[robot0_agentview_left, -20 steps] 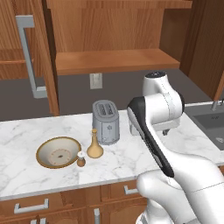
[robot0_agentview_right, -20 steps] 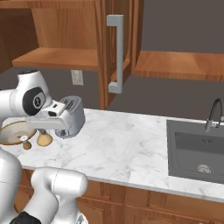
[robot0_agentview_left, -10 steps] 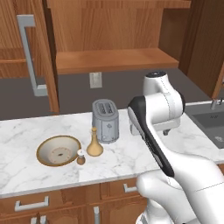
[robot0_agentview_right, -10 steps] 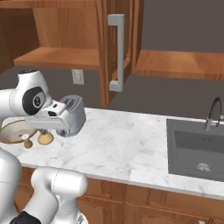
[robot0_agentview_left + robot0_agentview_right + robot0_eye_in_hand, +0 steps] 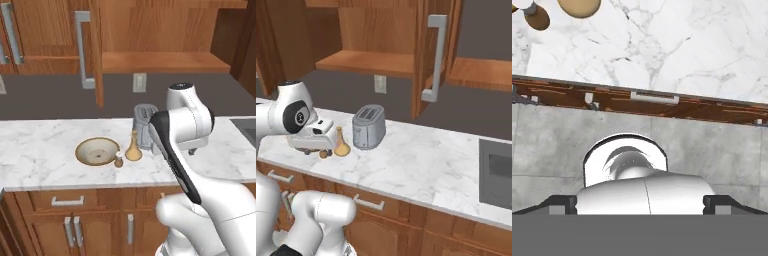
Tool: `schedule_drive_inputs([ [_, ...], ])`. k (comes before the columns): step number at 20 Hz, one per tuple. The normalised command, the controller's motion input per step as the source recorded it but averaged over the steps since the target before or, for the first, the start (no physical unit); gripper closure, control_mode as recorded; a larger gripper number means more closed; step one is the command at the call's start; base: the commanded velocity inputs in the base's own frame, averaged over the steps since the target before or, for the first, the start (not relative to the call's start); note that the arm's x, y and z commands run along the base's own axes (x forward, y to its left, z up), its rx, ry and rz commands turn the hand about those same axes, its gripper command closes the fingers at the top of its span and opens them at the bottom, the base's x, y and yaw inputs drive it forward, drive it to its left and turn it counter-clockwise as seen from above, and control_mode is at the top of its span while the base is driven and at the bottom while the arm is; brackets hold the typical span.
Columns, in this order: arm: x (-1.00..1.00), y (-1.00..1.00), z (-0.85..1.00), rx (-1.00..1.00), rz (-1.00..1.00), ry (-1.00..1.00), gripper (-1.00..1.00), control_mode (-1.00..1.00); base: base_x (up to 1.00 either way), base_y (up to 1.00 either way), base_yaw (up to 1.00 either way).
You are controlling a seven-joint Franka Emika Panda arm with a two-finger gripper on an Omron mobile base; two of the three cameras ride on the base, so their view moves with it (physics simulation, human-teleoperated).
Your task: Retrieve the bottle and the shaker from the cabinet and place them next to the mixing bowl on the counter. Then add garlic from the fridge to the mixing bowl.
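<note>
Two items down: tan long-necked bottle point(image 5: 133, 150) and small brown shaker point(image 5: 118, 159) sit beside the tan mixing bowl point(image 5: 97, 151). Gripper's spread wide, empty. Garlic from the fridge looks next.

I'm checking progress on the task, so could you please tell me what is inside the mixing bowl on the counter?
The mixing bowl looks empty, showing only its pale speckled inside; no garlic. Its near inner wall is hidden by the rim.

No text, label, brand, number or sign can be read anywhere in these views.
</note>
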Motion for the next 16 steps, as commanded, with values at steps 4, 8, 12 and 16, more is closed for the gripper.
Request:
schedule_drive_inputs([
  [4, 0.0, 0.0, 0.0, 0.0, 0.0, 0.0, -1.0, 1.0, -0.34, 0.54, 0.68],
  [8, 0.0, 0.0, 0.0, 0.0, 0.0, 0.0, -1.0, 1.0, -0.35, 0.19, 0.93],
  [12, 0.0, 0.0, 0.0, 0.0, 0.0, 0.0, -1.0, 1.0, -0.3, 0.08, 1.0],
  [16, 0.0, 0.0, 0.0, 0.0, 0.0, 0.0, -1.0, 1.0, -0.23, 0.0, 1.0],
])
